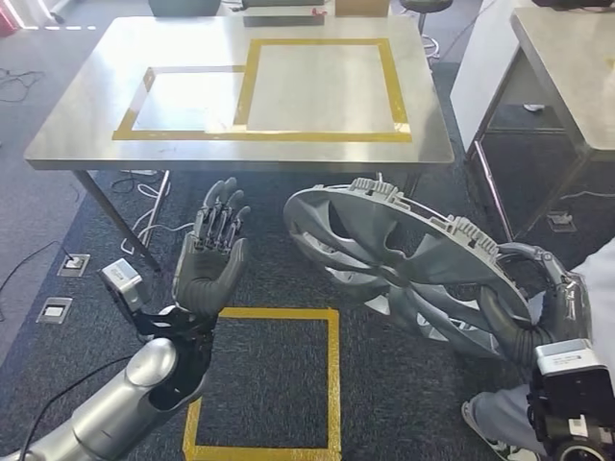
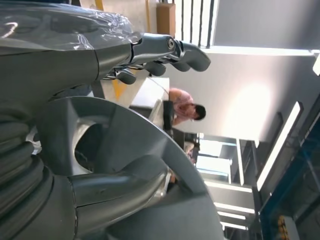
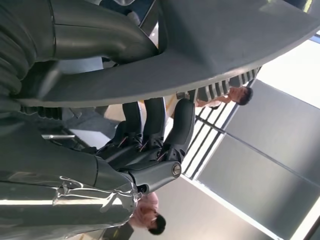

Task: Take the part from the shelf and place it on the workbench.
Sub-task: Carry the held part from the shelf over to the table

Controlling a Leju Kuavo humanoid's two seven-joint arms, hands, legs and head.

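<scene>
Head view has the robot's two arms coming up from the bottom edge. The right hand [image 1: 533, 322] is wrapped around the rim of the part [image 1: 406, 264], a big grey wheel cover with curved spokes, so that hand's got a solid grip on it. The cover sits tilted, held up over the dark carpet and not touching anything else. In the right wrist view, the fingers [image 3: 151, 120] curl up against the underside of the cover while the thumb lies along the other face.

The left hand [image 1: 210, 254] is just beside the cover but apart from it, raised upright, fingers close together and holding nothing. Below it there's a yellow tape square [image 1: 264, 379] on the floor.

Further out is the workbench [image 1: 94, 106], a steel table with yellow tape rectangles [image 1: 319, 88] marked on top. The cover is short of it, near its front edge. A second steel table [image 1: 573, 67] stands off to the right.
</scene>
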